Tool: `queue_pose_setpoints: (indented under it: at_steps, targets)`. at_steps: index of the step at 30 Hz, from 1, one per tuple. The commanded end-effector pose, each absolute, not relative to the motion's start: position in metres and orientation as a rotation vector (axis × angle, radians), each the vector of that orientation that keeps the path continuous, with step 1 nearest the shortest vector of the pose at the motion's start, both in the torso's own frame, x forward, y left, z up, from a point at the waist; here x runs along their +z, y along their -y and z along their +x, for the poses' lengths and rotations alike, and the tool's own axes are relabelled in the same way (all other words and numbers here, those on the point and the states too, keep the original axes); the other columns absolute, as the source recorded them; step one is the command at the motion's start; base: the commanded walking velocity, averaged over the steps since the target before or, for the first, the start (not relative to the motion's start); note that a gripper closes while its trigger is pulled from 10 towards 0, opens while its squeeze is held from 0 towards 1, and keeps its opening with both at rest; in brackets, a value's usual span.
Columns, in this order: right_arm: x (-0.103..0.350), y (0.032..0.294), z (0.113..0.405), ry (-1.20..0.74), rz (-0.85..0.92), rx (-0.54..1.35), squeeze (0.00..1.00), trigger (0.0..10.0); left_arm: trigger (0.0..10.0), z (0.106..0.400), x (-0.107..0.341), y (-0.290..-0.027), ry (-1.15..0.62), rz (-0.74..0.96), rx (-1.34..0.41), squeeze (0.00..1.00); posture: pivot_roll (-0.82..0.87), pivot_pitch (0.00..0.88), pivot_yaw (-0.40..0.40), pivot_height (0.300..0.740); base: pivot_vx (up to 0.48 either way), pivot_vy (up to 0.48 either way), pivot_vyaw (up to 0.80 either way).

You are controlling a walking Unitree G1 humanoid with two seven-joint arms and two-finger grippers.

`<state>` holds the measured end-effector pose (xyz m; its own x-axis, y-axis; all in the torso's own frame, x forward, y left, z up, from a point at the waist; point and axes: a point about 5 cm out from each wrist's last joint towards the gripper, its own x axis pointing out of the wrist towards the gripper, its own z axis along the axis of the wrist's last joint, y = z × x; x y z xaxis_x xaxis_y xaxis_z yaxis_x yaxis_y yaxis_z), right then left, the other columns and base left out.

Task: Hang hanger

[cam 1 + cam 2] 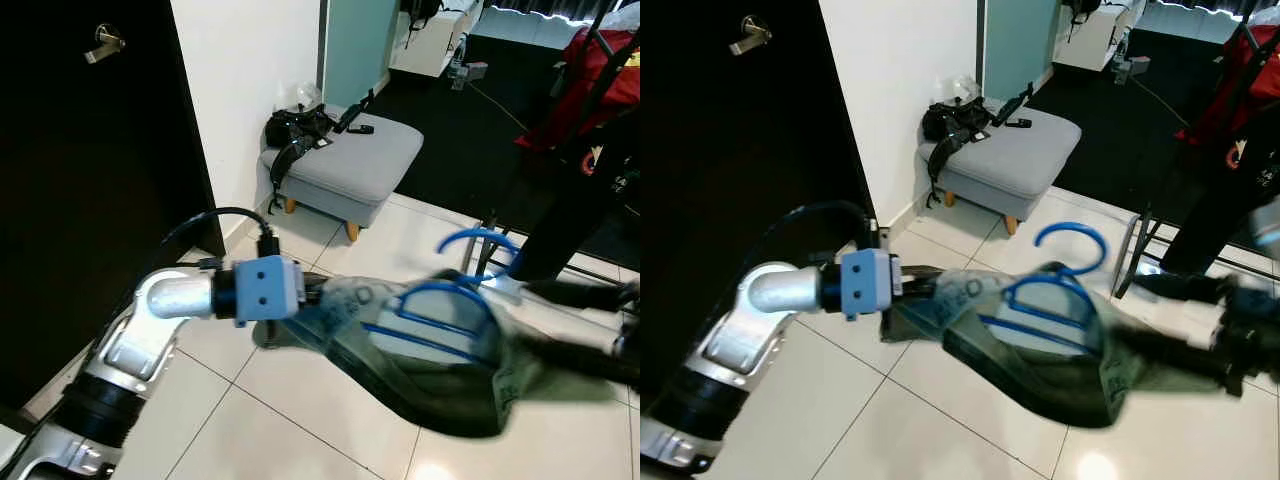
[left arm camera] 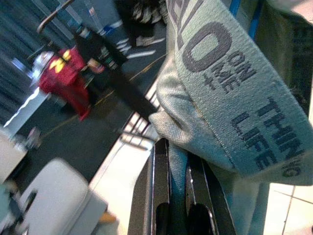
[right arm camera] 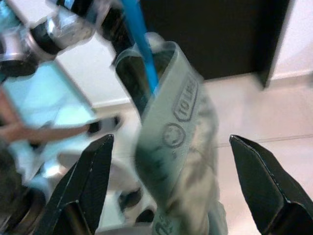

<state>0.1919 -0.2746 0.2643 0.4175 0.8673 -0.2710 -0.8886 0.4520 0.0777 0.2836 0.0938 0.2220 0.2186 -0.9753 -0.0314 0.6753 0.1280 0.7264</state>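
Left wrist view: left gripper [image 2: 177,161] pinches the grey-green garment [image 1: 440,350] on its blue hanger [image 1: 1060,290]; right wrist view: right gripper [image 3: 168,181] spread wide around it. I'd keep the hook [image 1: 1072,238] upright heading for the rack [image 1: 505,225] on the far right.

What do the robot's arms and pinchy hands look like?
The left arm is shiny silver metal with a black ribbed joint lower down. Its wrist has a light blue box with two tiny dots, and a black cable loops over it. The left gripper has two long, flat black fingers. The right gripper has black fingers too, wide and tapering to pointed tips.

Bright indoor light, glare on tiles, motion blur at right.
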Motion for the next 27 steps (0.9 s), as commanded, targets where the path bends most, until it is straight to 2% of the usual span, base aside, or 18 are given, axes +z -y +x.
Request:
queue_pose_setpoints:
  at_steps: [1,6,13,14,21,27]
  targets:
    - [0.264,0.273,0.192,-0.323,-0.129,1.137,0.0,10.0,10.0,0.279,0.227,-0.09,0.554,0.709,-1.337,0.0,-0.07,0.115,-0.004,0.74,0.0,0.0,0.0]
    - [0.264,0.274,0.19,-0.353,-0.142,1.177,0.0,10.0,10.0,0.275,0.233,-0.089,0.574,0.706,-1.391,0.0,-0.07,0.11,-0.004,0.74,0.0,0.0,0.0]
    - [0.253,0.263,0.188,-0.398,-0.117,1.254,0.0,10.0,10.0,0.269,0.237,-0.084,0.595,0.697,-1.433,0.0,-0.07,0.107,-0.003,0.74,0.0,0.0,0.0]
    - [0.25,0.26,0.188,-0.414,-0.109,1.271,0.0,0.0,10.0,0.269,0.237,-0.083,0.598,0.695,-1.438,0.0,-0.07,0.108,-0.005,0.74,0.0,0.0,0.0]
    - [0.242,0.251,0.187,-0.441,-0.087,1.335,0.0,0.0,10.0,0.269,0.236,-0.079,0.607,0.693,-1.44,0.0,-0.07,0.111,-0.009,0.74,0.0,0.0,0.0]
    - [0.242,0.252,0.193,-0.424,-0.11,1.318,0.0,0.0,10.0,0.271,0.234,-0.078,0.6,0.702,-1.446,0.0,-0.07,0.111,-0.008,0.74,0.0,0.0,0.0]
